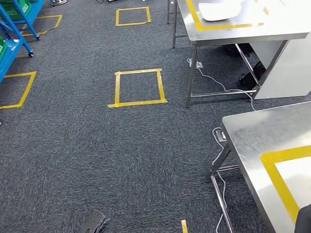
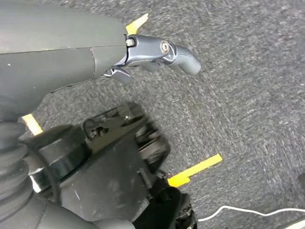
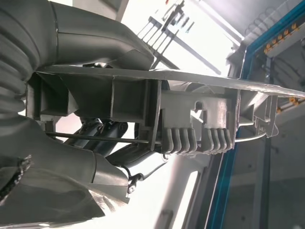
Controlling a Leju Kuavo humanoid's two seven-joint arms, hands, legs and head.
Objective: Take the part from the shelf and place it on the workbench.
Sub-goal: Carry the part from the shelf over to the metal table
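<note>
Head view: a wide stretch of dark carpet [image 1: 92,145] marked with yellow tape squares, one [image 1: 138,87] lying near the middle, well apart from the furniture. Along the right stand two steel workbenches: the near one [image 1: 253,136] shows its corner and left edge, with a yellow tape outline on top; the far one [image 1: 234,29] carries a white tray-like object [image 1: 220,9] inside its own tape outline. A white cable [image 1: 220,87] trails on the floor between their legs. At upper left, a blue shelf [image 1: 14,34] on casters holds green bins [image 1: 16,7]; their contents cannot be made out. Right wrist view: the right hand [image 3: 107,138] grips the grey ribbed part [image 3: 194,119], fingers beneath its flat plate. Left wrist view: the left hand [image 2: 154,52] hangs over the carpet, fingers extended, holding nothing.
</note>
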